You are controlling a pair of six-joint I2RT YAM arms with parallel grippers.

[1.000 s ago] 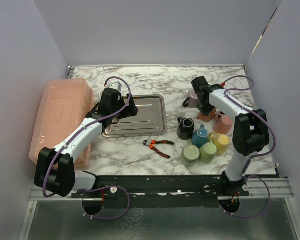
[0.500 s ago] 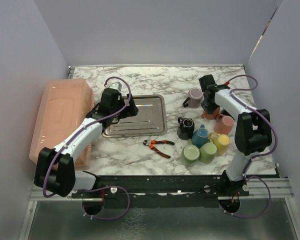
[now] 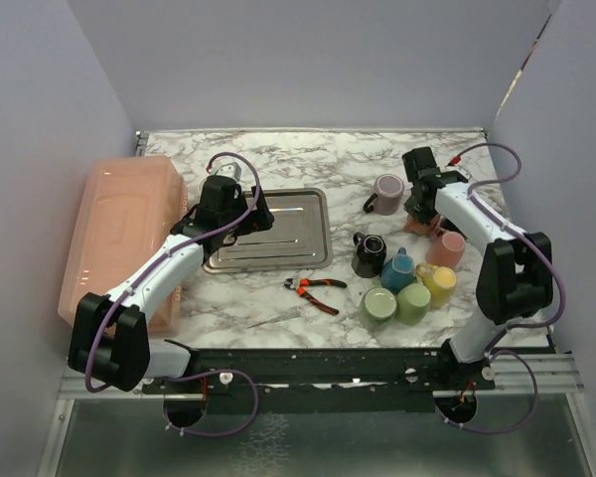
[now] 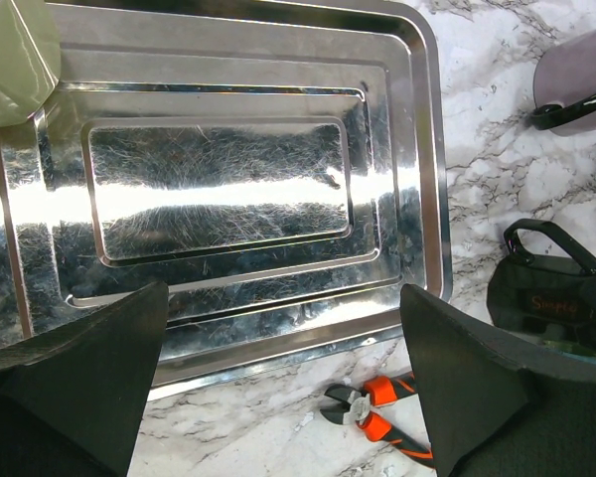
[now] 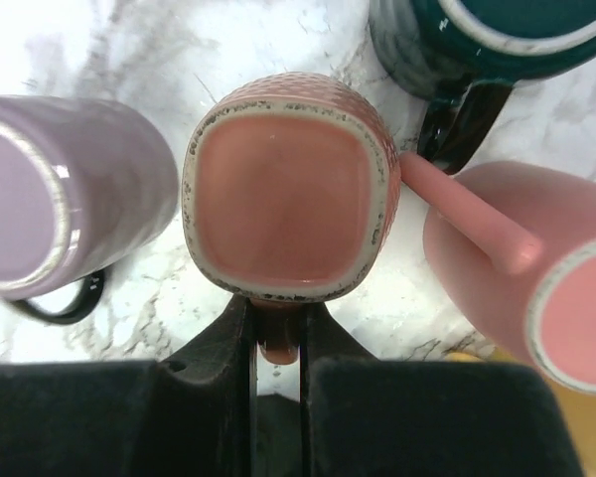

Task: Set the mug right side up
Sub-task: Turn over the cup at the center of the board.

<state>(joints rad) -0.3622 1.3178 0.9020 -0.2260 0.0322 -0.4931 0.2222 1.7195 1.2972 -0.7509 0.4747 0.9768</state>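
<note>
My right gripper is shut on the handle of a salmon-pink textured mug. The mug's squarish base faces my wrist camera, so it is upside down. It sits between a lilac mug and a pink mug. In the top view my right gripper covers most of the salmon mug. I cannot tell whether the mug rests on the table. My left gripper is open and empty above the near edge of the metal tray, which also shows in the left wrist view.
A dark mug, a blue mug, a yellow mug and two green mugs crowd the right side. Orange-handled pliers lie in front of the tray. A pink lidded container stands at the left.
My right gripper has shifted a little to the right and turned, carrying the salmon mug by its handle away from the lilac mug. The left arm has not moved.
</note>
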